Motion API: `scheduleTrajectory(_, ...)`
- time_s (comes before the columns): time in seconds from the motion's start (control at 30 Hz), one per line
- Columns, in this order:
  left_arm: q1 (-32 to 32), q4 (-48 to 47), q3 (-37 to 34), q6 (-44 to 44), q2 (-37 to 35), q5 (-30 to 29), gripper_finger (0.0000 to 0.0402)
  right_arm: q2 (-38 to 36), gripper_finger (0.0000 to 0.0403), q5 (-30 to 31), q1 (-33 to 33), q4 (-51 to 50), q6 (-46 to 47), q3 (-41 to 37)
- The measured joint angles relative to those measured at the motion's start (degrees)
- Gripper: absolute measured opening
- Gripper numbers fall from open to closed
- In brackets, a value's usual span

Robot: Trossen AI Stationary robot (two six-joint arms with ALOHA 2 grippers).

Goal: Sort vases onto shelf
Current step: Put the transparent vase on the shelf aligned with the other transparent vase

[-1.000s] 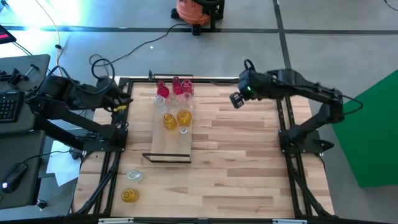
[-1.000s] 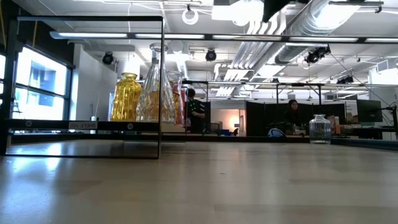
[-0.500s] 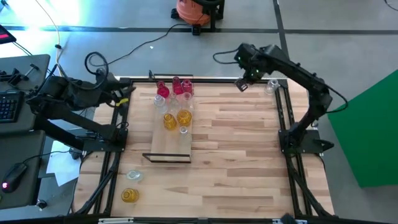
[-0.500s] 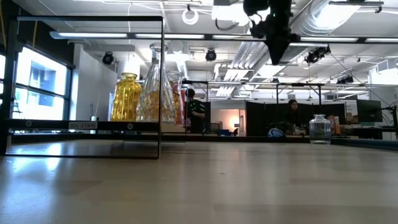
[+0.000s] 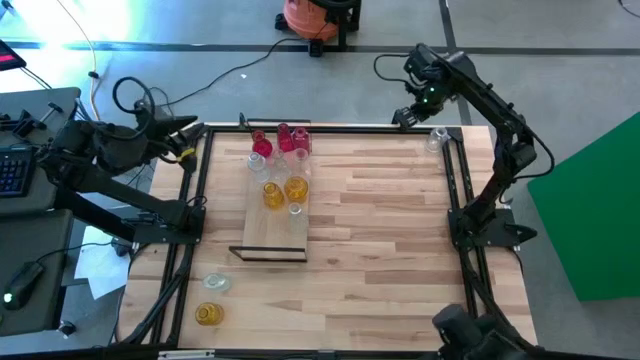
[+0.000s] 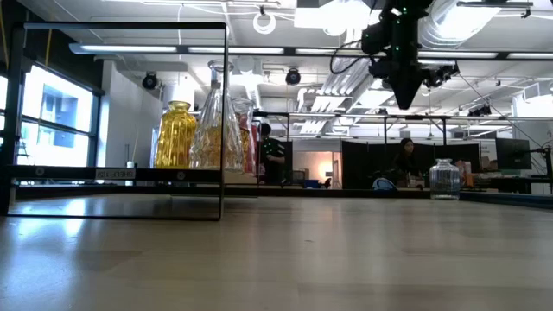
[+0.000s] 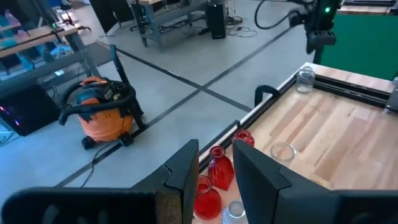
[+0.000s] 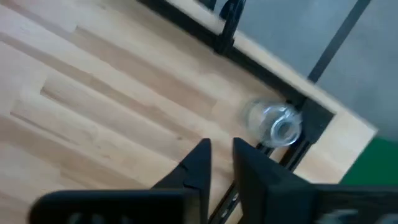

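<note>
The clear vase (image 5: pixel 434 138) stands at the counter's (image 5: pixel 380 230) far right corner, beside the frame. My right tool (image 5: pixel 408 116) hovers just left of it, fingers slightly apart, empty. A skewed descent could knock it off.

The far half of the flat light-wood shelf board (image 5: pixel 272 228) is crowded: red glass vases (image 5: pixel 262 146), amber-yellow glass vases (image 5: pixel 296 187) and a small clear one (image 5: pixel 296 210) stand close together, with only narrow gaps between them. The near half of the board is bare except for a tall clear vase on the right. The wide slatted wooden tabletop (image 5: pixel 380 230) to its right lies open up to a lone clear glass vase (image 5: pixel 436 138) at the far right corner, tight against the black frame (image 5: pixel 452 170).
</note>
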Motion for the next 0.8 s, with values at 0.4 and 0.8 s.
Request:
scheduleTrajectory(0.4, 0.0, -0.3, 0.0, 0.9, -2.1, 0.9, 0.009, 0.0, 0.0182, -0.4, -4.1, 7.9, 8.2, -19.1)
scheduleTrajectory(0.8, 0.0, -0.3, 0.0, 0.8, -2.4, 1.0, 0.009, 0.0, 0.0159, 2.3, -4.0, 16.9, 6.8, -27.4)
